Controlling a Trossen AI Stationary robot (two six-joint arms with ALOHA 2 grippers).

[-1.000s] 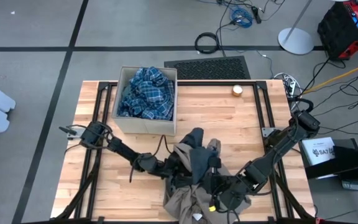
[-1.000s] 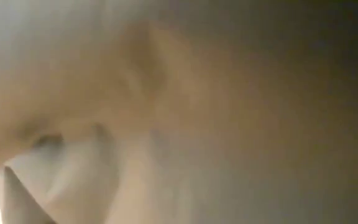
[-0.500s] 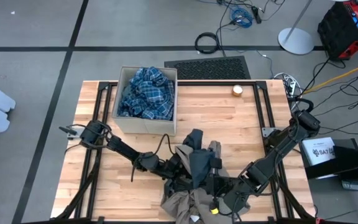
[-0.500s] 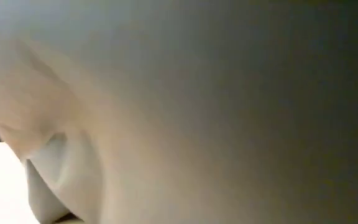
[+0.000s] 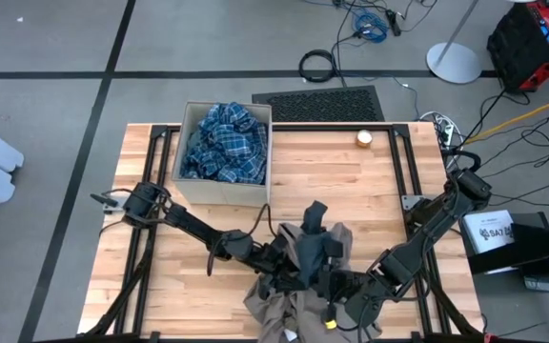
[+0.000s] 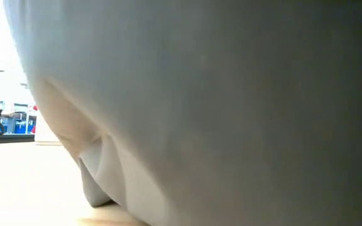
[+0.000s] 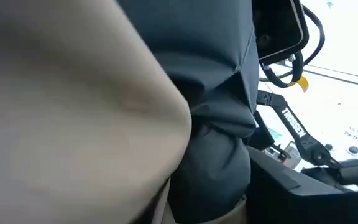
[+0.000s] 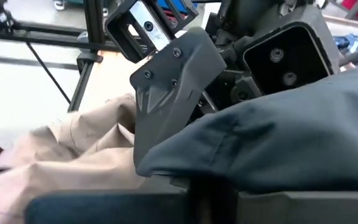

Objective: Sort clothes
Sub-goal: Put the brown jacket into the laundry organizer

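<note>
The blue-white plaid shirt [image 5: 225, 143] lies in the tan cardboard box [image 5: 187, 186] at the far left. A dark black-green piece [image 5: 315, 243] is bunched and raised at the table's near middle, held up between both grippers. It also shows in the left wrist view [image 7: 210, 112] and the right wrist view [image 8: 278, 143]. A taupe-brown piece [image 5: 279, 305] lies under it at the near edge, hangs over that edge, and fills most of the low view [image 6: 231, 94]. My left gripper [image 5: 289, 272] and my right gripper [image 5: 336, 286] are on either side of the dark piece, both largely in view. The teal-green and white pieces are out of view.
A small round tan object [image 5: 364, 138] lies at the far right of the table. The box takes up the far left. Bare wood shows at the left [image 5: 160, 276] and in the far middle [image 5: 351, 181]. The table's black frame rails [image 5: 403, 181] run along both sides.
Both grippers have stayed roughly in place. The dark piece has shifted right and bunched higher. The taupe piece has been drawn along and now covers less of the low view.
</note>
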